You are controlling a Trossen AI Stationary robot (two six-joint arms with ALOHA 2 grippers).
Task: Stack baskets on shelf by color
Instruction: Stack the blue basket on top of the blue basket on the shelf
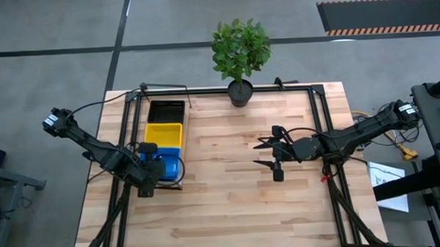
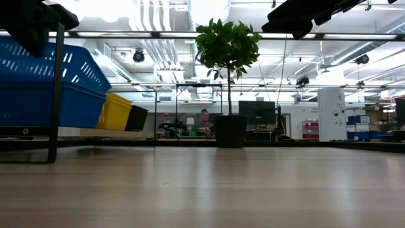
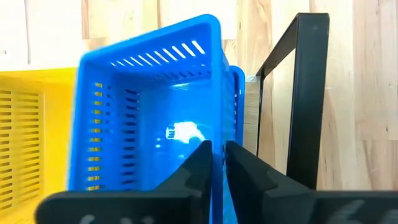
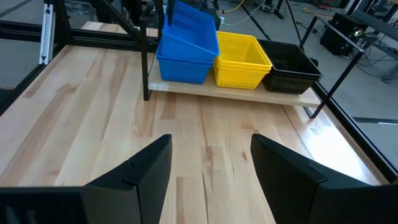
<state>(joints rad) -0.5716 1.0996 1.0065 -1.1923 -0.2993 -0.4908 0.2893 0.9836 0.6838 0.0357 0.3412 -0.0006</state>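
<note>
At the left of the overhead picture my left pincer (image 1: pixel 150 172) is pinched shut on the wall of a blue basket (image 4: pixel 189 26), which hangs tilted over the blue stack (image 4: pixel 181 65) at the near end of the shelf (image 4: pixel 236 94). I judge the tilt to be the risk: if I let go now, one corner may catch on the rim below and the basket could sit cocked or slide off the board's end onto the table (image 1: pixel 230 204). The thin wall might also slip between my fingers (image 3: pixel 200 163). Next along the shelf sit the yellow baskets (image 1: pixel 164 135), then the black ones (image 1: pixel 166 111). Toward the right of the frame my right pincer (image 1: pixel 266 153) waits half open and empty above bare wood, well apart from the shelf
</note>
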